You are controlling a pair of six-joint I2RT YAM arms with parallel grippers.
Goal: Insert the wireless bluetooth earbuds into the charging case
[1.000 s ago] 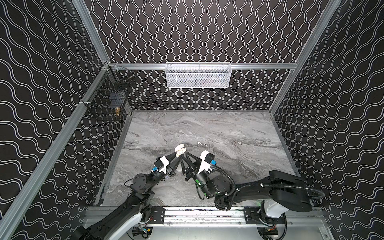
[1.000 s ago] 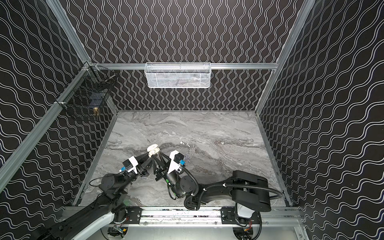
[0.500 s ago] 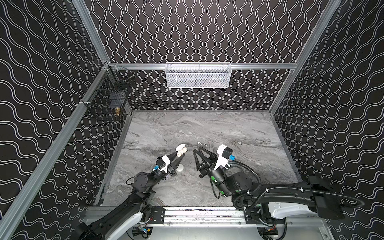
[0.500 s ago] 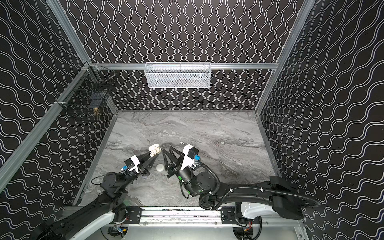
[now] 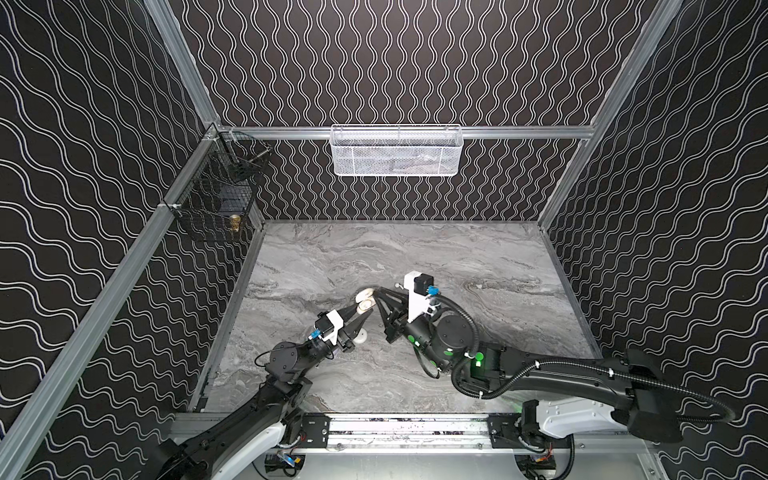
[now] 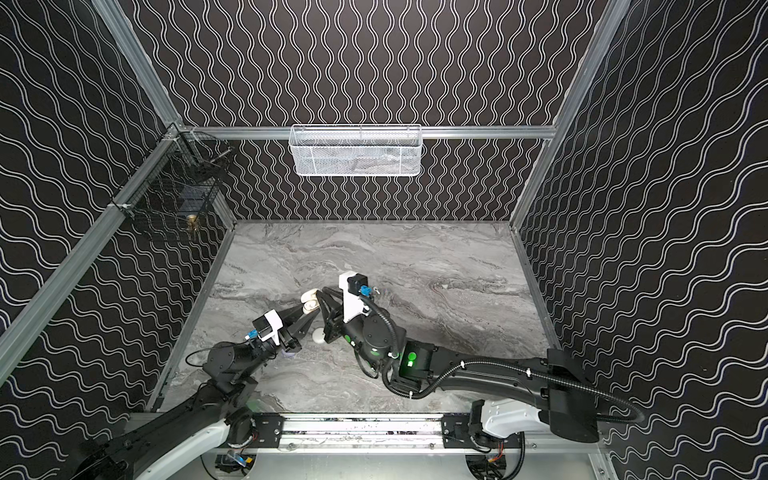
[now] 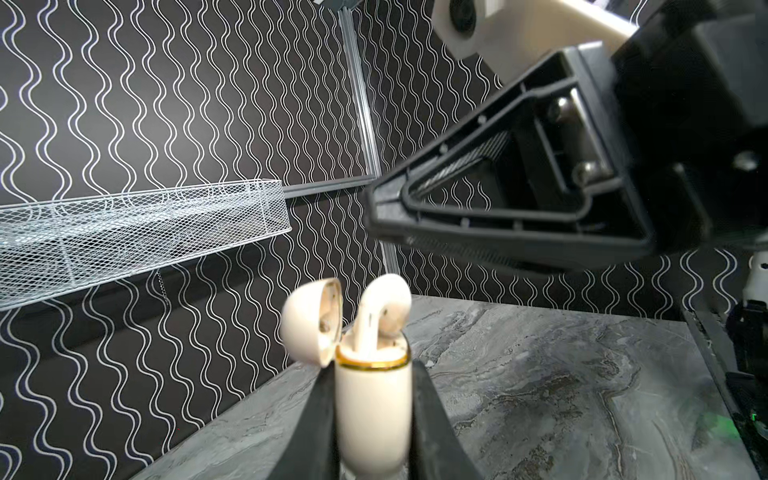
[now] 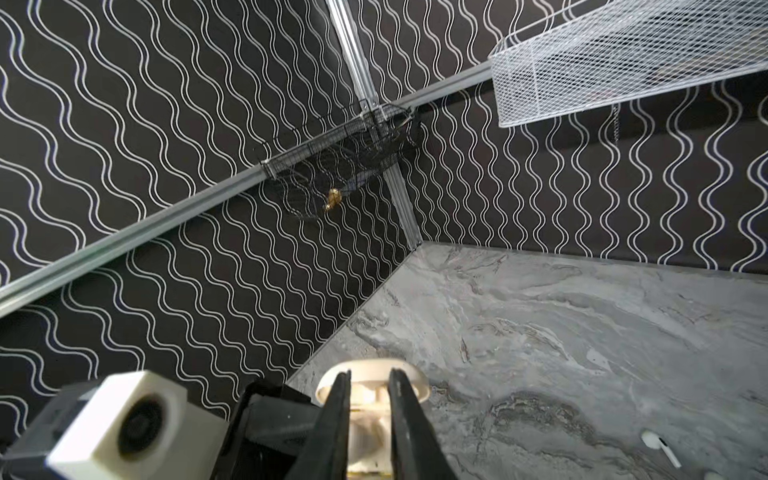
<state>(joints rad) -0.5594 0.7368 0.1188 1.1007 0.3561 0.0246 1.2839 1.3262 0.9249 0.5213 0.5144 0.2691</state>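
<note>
The left pincer (image 7: pixel 373 374) was clenched on the sides of the cream charging case (image 7: pixel 372 415), its lid (image 7: pixel 307 324) hinged open; one earbud (image 7: pixel 382 307) stood stem-down in the case's mouth, its head proud of the gold rim and apparently not yet seated; the right pincer (image 8: pixel 370 376) hung just above it, jaws narrowly parted, grasping nothing; a second earbud (image 8: pixel 658 446) lay loose on the worktop (image 5: pixel 478 266), apart from the case. Seating the bud likely called for a gentle, straight push on its head along the stem, the case kept steady, the lid left clear.
</note>
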